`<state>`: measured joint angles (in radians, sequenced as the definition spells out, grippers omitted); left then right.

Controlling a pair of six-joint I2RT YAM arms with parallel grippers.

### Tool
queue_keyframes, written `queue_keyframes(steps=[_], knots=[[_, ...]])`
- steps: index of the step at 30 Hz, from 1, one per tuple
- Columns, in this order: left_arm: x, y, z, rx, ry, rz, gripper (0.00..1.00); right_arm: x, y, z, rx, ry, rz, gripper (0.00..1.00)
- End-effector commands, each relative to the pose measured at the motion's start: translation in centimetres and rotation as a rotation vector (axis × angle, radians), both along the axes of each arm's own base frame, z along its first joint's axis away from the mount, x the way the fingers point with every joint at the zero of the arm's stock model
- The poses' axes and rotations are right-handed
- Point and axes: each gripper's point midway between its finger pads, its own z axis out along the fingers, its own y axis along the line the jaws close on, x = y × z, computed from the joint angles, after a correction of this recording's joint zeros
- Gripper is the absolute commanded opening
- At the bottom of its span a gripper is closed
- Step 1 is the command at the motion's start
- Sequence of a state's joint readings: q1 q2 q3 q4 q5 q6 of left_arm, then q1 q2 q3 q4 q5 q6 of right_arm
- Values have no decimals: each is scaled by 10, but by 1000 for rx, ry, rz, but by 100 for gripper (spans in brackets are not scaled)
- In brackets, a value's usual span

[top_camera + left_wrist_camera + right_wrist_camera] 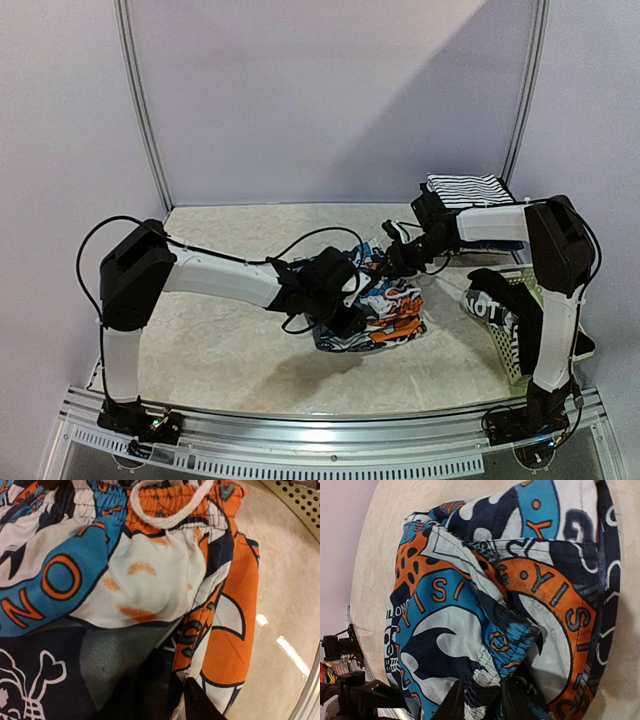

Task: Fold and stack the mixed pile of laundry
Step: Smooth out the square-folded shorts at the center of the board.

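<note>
shorts [385, 315] mid surface [220, 340], toward right edge | left fingers [200, 706] closing over leg fabric | right fingers [512, 700] part open at shorts | striped cloth [465, 190] far-right corner

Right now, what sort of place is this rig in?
Probably a lab data-collection cell, not a home: bare walls on metal frame posts, robot arms bolted to a tabletop, staged printed shorts.

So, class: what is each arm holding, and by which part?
The right fingers are part open at the shorts, not holding them yet. The left fingers are still closing over the leg fabric, so they hold nothing yet.
</note>
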<state>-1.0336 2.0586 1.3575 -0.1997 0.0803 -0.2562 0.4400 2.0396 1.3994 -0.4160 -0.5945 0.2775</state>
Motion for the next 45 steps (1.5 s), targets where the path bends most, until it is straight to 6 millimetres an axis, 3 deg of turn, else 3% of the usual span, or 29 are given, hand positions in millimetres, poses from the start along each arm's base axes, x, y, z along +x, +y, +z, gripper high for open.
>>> queue_keyframes(steps=[1,6,9,12,19,22,26,27,32,37,45], knots=[[-12,-5,-16,2,19,-17,34,-7,10,-4,57,39,32,22],[-13,-4,-23,2,25,-7,33,-14,13,-6,79,62,47,22],[-14,-2,-27,-2,27,-2,33,-10,6,-16,23,61,13,34],[-15,-1,-30,-4,30,1,33,-5,0,-30,-26,73,-16,40],[-16,1,-36,1,35,8,30,3,4,-39,-31,90,-32,38],[-17,1,-40,2,40,8,29,4,7,-37,-15,90,-28,29],[-18,1,-44,4,46,11,27,7,13,-26,22,69,-23,2],[-18,1,-45,4,48,12,27,8,13,-23,29,63,-25,0],[-20,4,-48,10,53,14,26,16,16,3,57,4,-36,0],[-23,6,-46,7,56,12,25,36,14,28,57,-74,-81,0],[-27,10,-54,22,72,13,24,71,3,40,23,-178,-184,0]])
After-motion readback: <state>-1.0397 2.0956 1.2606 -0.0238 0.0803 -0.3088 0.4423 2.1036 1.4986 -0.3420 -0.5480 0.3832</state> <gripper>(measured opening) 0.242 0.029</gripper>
